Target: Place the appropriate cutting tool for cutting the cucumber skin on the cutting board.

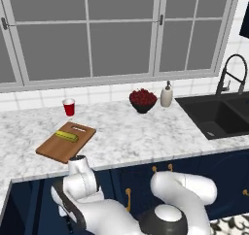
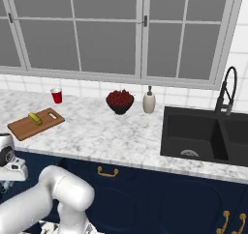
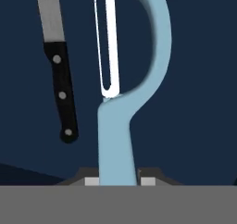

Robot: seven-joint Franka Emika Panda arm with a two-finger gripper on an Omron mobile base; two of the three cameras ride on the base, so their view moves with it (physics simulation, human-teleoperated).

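Gripper (image 3: pixel 119 180) clamps the light-blue peeler (image 3: pixel 121 126) by its handle, beside a black-handled knife (image 3: pixel 60 79) on dark blue.

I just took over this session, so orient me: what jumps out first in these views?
In the hand view, the light-blue-handled peeler with a pale blade fills the centre, its handle clamped in the gripper, with a black-handled steel knife lying beside it on a dark surface. On the marble counter, the brown wooden cutting board carries the small yellow-green cucumber, near a red cup.
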